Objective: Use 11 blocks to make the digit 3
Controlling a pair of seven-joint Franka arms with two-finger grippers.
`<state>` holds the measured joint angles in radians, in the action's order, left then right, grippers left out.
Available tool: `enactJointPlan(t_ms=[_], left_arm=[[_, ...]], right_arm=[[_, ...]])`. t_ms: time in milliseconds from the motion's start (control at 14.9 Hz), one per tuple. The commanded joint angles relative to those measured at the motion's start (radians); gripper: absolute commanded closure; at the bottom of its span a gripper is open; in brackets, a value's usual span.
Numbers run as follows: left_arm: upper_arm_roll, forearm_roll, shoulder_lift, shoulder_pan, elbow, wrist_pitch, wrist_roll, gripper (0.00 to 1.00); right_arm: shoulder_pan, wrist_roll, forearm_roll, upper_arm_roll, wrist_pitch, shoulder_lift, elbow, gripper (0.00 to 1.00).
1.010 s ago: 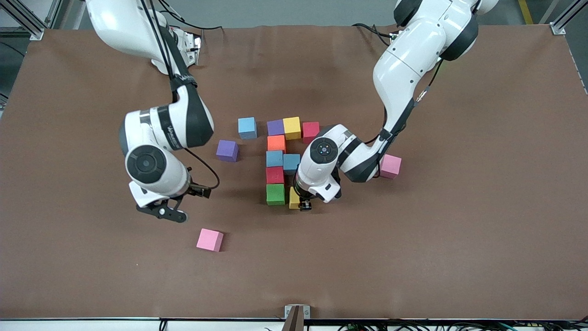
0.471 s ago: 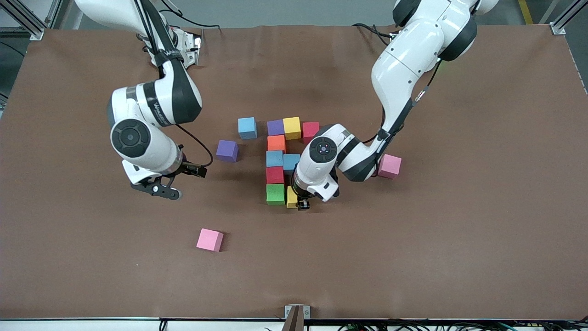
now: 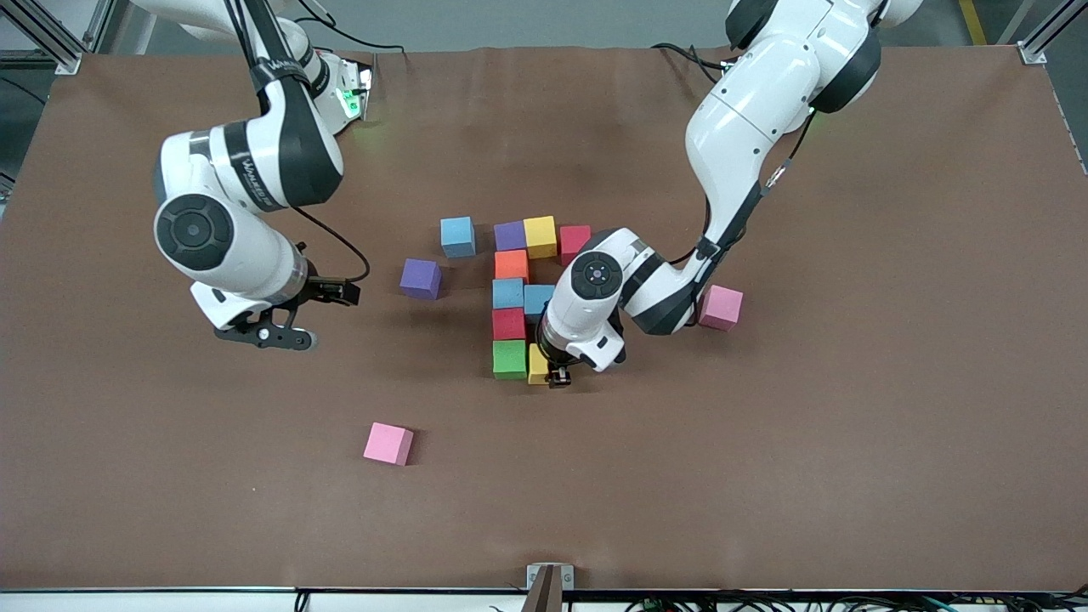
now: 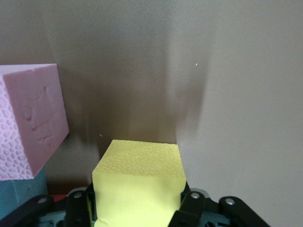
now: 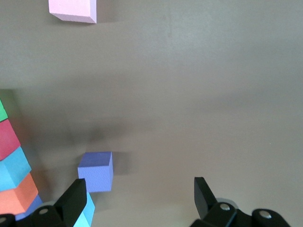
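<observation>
While the left gripper (image 3: 557,376) stays low, clamped on a yellow block (image 4: 138,182) pressed against the green block (image 3: 509,359) at the near end of the half-built digit 3 (image 3: 520,293), the right gripper (image 3: 265,333) hangs with fingers spread over bare table, at about nine o'clock from the stray purple block (image 3: 421,278)

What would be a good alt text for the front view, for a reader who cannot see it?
The left gripper holds a yellow block on the table against a green block, at the near end of a partly built figure of coloured blocks. The right gripper hangs open toward the right arm's end, and two pink blocks lie apart.
</observation>
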<state>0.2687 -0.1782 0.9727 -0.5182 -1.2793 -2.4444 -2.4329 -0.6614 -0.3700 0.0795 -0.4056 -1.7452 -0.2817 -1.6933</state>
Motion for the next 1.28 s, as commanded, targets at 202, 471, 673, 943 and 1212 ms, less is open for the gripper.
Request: enactJointPlan(t_ms=[202,471,673,943,1212], left_arm=[[-0.009,0.017,0.031,-0.017,0.018,-0.024,0.0,0.0],[-0.009,0.008,-0.008,-0.017,0.018,-0.013,0.0,0.0],[-0.008,0.008,-0.032,-0.005,0.018,0.048,0.008,0.0],[-0.003,0.005,-0.049,0.0,0.017,0.111,0.067,0.0],[-0.002,0.003,-0.101,0.001,0.009,0.24,0.104,0.0]], right_arm=[[0.046,0.08,-0.012,-0.01,0.07,0.081,0.052,0.0],[0.12,0.199,-0.012,-0.016,0.191,0.079,0.173,0.0],[0.152,0.307,-0.015,-0.019,0.288,0.081,0.23,0.0],[0.167,0.318,-0.015,-0.016,0.388,0.127,0.279,0.0],[0.166,0.356,-0.058,-0.015,0.446,0.154,0.276,0.0]])
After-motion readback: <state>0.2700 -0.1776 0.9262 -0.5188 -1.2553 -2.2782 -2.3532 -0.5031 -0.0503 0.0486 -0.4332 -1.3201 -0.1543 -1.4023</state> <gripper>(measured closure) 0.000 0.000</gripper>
